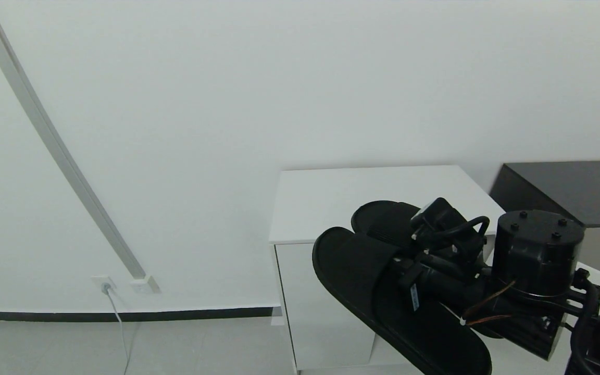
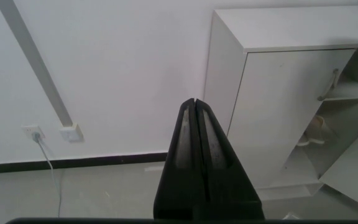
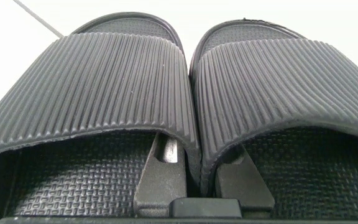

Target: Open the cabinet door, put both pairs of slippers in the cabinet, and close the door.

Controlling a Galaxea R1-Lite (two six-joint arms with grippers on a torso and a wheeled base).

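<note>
A pair of black slippers [image 1: 383,271] with ribbed straps [image 3: 104,81] hangs in the air in front of the white cabinet [image 1: 373,198], held side by side. My right gripper [image 3: 199,152] is shut on them, its fingers [image 3: 161,177] tucked under the straps and pinching the two inner walls together. In the left wrist view the cabinet [image 2: 278,93] has a handled front panel [image 2: 331,84] and an open side with shelves [image 2: 347,93]. A pale thing like a slipper [image 2: 316,129] lies inside. My left gripper [image 2: 196,112] is shut on nothing, low and left of the cabinet.
A dark grey unit [image 1: 571,187] stands right of the cabinet against the wall. Left of the cabinet are bare floor [image 1: 123,344], a wall socket with a cable [image 1: 104,285] and a slanted conduit [image 1: 55,146].
</note>
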